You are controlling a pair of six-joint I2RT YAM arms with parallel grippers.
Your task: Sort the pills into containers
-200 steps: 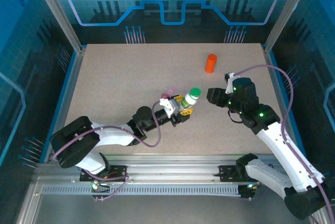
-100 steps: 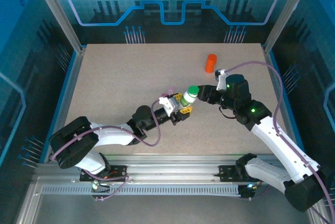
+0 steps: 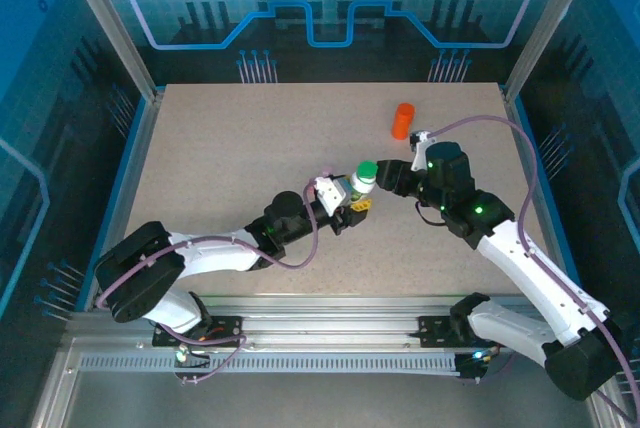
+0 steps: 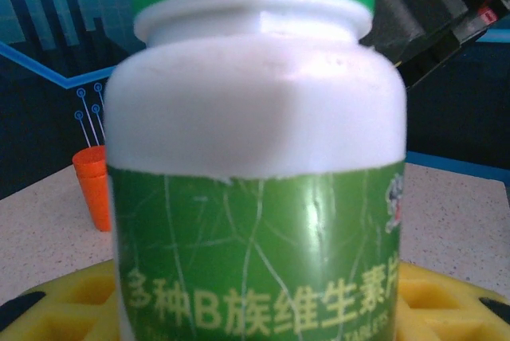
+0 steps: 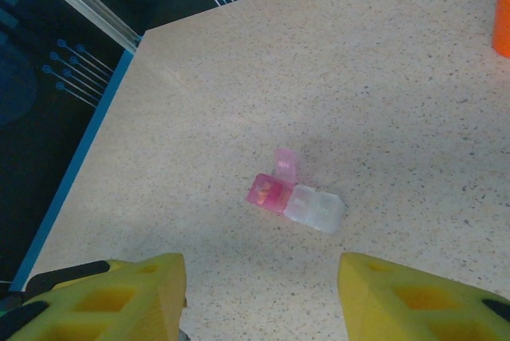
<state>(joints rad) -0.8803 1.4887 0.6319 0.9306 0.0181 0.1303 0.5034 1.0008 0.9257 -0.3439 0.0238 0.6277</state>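
The table [image 3: 230,168] is lit evenly and brightly from above while its surroundings are left dim and blue, white glare is seen on the shoulder of the blurred, close-up bottle [image 4: 255,110], and a faint soft shadow is cast beside the sharp pill box [image 5: 296,196], the yellow fingers [image 5: 119,297] being out of focus.

Near the middle of the speckled table [image 3: 220,148], the left gripper [image 3: 356,202] clasped a white bottle [image 3: 362,183] with a green cap [image 3: 368,168]. The right gripper [image 3: 392,176] hovered just beside that cap. An orange cylinder [image 3: 402,120] stood upright farther back, toward the table's right side.
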